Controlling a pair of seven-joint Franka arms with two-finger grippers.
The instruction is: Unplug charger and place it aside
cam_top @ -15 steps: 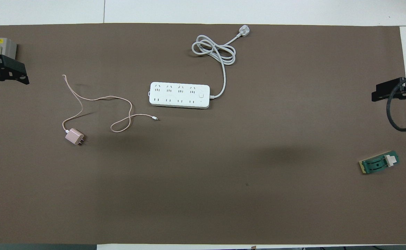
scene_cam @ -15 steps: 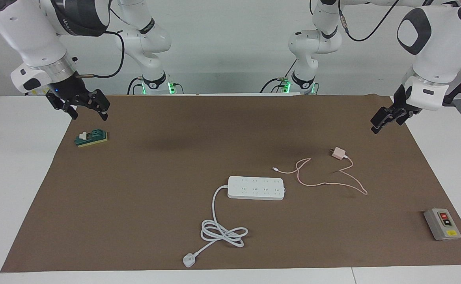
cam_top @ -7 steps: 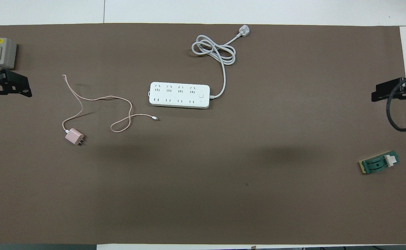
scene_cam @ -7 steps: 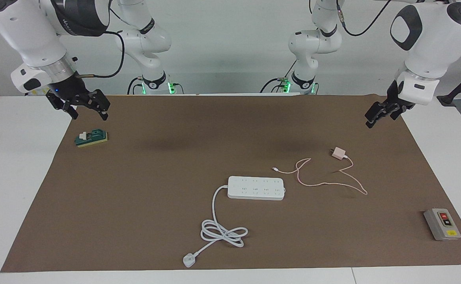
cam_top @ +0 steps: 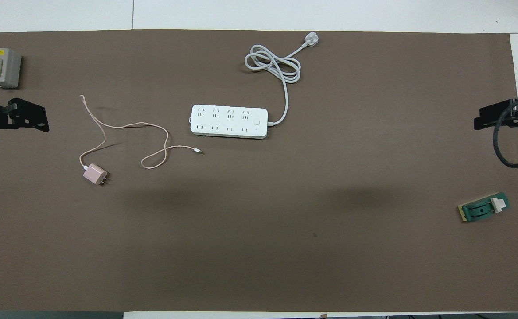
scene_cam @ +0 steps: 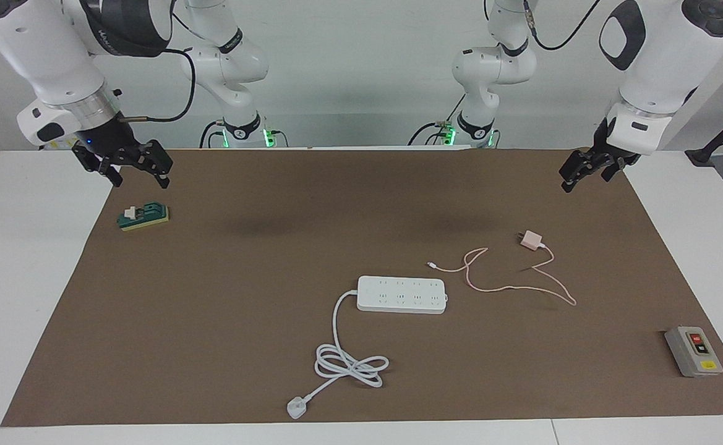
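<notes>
The charger's pale pink cube (scene_cam: 529,240) lies on the brown mat (scene_cam: 213,309), unplugged, toward the left arm's end. Its thin pink cable (scene_cam: 509,288) loops across the mat to a small white connector (scene_cam: 430,265) beside the white power strip (scene_cam: 401,295). In the overhead view the cube (cam_top: 94,173) and its attached cable (cam_top: 121,126) lie apart from the strip (cam_top: 229,121). My left gripper (scene_cam: 584,176) is open and empty, raised over the mat's edge; it also shows in the overhead view (cam_top: 15,124). My right gripper (scene_cam: 138,178) waits open and empty over the right arm's end (cam_top: 509,124).
The strip's thick white cord (scene_cam: 349,364) coils to a three-pin plug (scene_cam: 296,408) at the mat's edge farthest from the robots. A grey switch box (scene_cam: 693,351) sits at the left arm's end. A small green block (scene_cam: 143,216) lies nearer the robots than the right gripper.
My left gripper has drawn back toward the robots and slightly inward over the mat, uncovering the switch box in the overhead view. The charger and the right arm have not moved.
</notes>
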